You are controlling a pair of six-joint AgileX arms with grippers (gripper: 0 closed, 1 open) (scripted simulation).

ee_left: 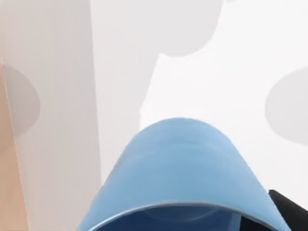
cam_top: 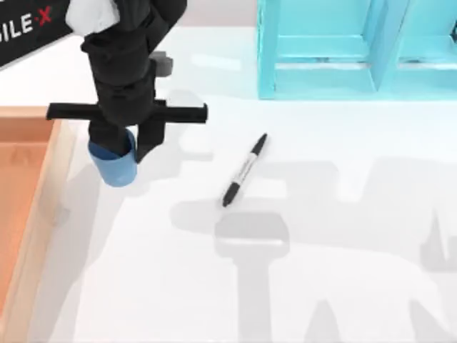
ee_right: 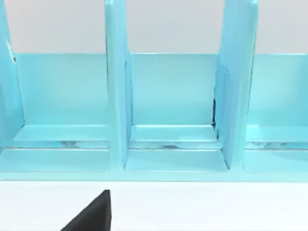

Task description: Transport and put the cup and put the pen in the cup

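Top view: left gripper (cam_top: 123, 143) at 9 o'clock of the table, clamped on the cup (cam_top: 113, 164), seemingly carried. The pen (cam_top: 244, 170) lies flat near centre, at 3 o'clock of the cup, untouched.
Left wrist view: cup (ee_left: 180, 173) grasped, its mouth empty.
Right wrist view: right arm faces the shelf unit (ee_right: 163, 106); finger state unclear.
Placing and pen insertion remain.

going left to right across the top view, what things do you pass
wooden tray → blue cup held in the left pincer → pen lying on the white table → light-blue shelf unit at the back right
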